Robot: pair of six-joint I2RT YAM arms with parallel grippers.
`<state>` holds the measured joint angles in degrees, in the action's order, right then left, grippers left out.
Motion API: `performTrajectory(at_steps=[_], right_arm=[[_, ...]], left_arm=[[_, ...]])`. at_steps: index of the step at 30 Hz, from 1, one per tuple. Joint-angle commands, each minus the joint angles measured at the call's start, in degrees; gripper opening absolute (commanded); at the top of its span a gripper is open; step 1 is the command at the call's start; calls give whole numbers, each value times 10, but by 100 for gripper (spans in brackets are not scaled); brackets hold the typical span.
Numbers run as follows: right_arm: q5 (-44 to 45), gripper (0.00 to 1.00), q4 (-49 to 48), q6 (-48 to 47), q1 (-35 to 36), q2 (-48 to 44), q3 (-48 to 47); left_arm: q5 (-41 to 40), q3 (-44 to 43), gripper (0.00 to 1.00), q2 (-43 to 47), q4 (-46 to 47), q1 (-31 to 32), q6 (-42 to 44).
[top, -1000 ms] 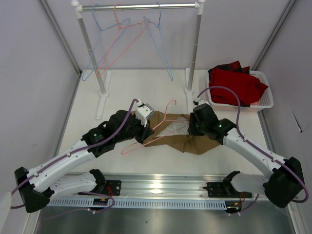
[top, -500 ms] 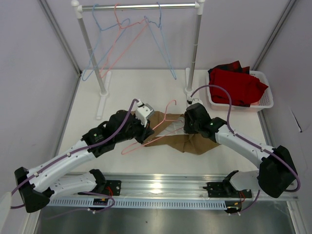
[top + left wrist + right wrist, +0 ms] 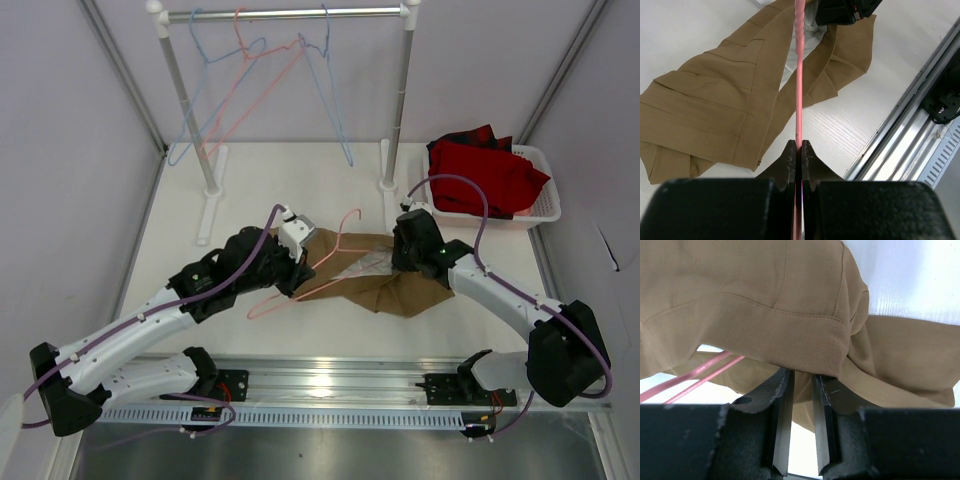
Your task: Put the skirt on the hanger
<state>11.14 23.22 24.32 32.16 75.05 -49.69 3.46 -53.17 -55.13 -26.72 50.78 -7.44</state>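
Note:
The tan-brown skirt (image 3: 385, 290) lies crumpled on the white table between the two arms, a patch of pale lining showing. The salmon-pink hanger (image 3: 290, 288) lies across its left part, hook pointing to the back. My left gripper (image 3: 299, 264) is shut on the hanger's wire (image 3: 799, 75), which runs straight out from the jaws (image 3: 799, 145) over the skirt (image 3: 725, 110). My right gripper (image 3: 402, 262) sits at the skirt's right part. Its jaws (image 3: 803, 376) stand a narrow gap apart, with the skirt's hem (image 3: 790, 347) draped over the tips and the pink wire (image 3: 695, 375) to the left.
A white clothes rail (image 3: 285, 14) at the back carries light blue hangers (image 3: 330, 90) and one more pink hanger. A white basket (image 3: 540, 205) with red cloth (image 3: 485, 175) stands at the back right. An aluminium rail (image 3: 330, 385) runs along the near edge.
My right gripper swung left over the skirt, then back right. Its jaws narrowed slightly. The left gripper kept its hold on the hanger.

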Motion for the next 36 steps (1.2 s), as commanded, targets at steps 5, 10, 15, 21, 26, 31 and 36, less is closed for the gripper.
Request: performTrajectory(at_steps=[5,10,15,21,26,31,36], right_arm=[[-3,25,-24,-11,-14,-15,0],[-16,24,-34,-8,-15,-10,3],[-25,25,-40,-8,-15,-1,-1],[-35,26,-44,-6,-15,12,-7],[-37,27,-49,-6,-9,28,-16],[-31,28,-55,-2,4,37,-19],[-4,30,-48,-6,21,48,-34]], left_arm=[[30,10,0,6,11,4,10],[48,14,0,13,17,4,9],[44,17,0,11,26,4,7],[30,4,0,-1,7,4,8],[19,10,0,7,-2,4,12],[21,14,0,7,1,4,11],[20,13,0,6,-1,4,11]])
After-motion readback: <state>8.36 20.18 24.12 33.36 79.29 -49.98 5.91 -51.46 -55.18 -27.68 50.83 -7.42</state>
